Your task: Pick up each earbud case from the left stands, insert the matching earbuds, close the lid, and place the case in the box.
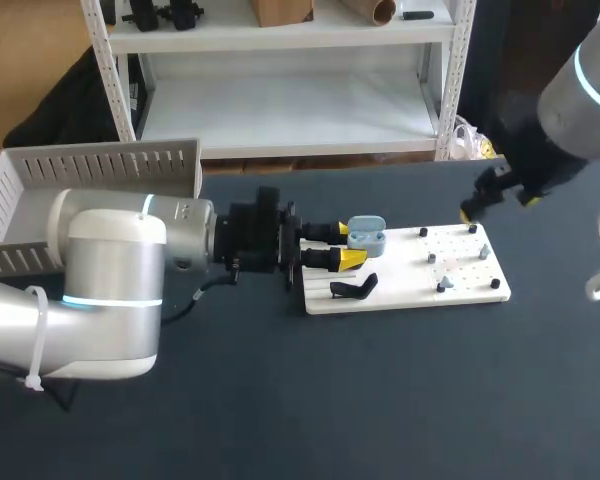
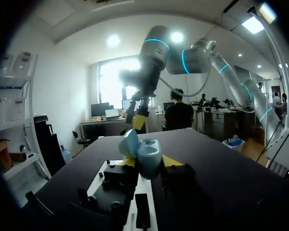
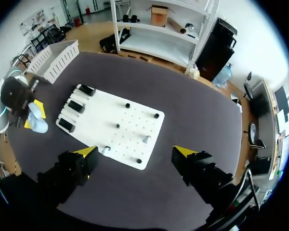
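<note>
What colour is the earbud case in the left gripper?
Light blue case; best in the left wrist view.

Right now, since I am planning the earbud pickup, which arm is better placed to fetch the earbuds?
Right. The right gripper hangs open and empty over the white board, near the small pieces there; the left gripper is shut on the open blue case.

Earbud case [image 1: 366, 237]: pale blue, lid open, clamped in left gripper [image 1: 352, 246] above white board's [image 1: 400, 292] left end. Box [image 1: 100, 165]: white, slatted.
</note>
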